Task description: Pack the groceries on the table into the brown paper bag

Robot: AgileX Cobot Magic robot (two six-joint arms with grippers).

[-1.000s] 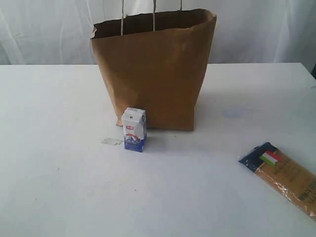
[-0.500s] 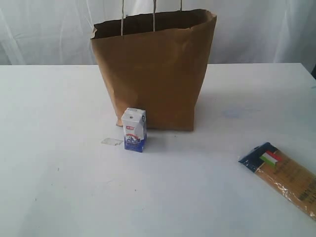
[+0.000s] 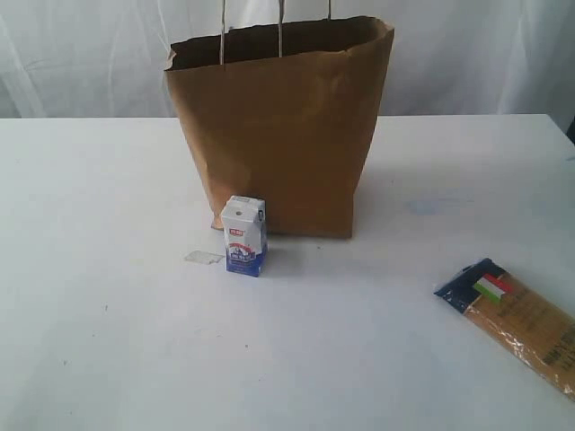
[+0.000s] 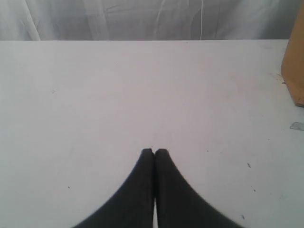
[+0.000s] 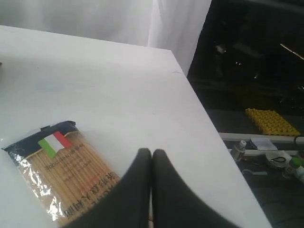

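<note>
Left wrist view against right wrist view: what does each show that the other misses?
Only the left wrist view: a lower corner of the tall brown kraft paper bag, a small clear scrap on the table near it, and the shut black left gripper. Only the right wrist view: the long Italian-flag pasta packet lying flat, the shut black right gripper, the table's edge and a dark room beyond. Both: the plain white tabletop and a white curtain behind.
</note>
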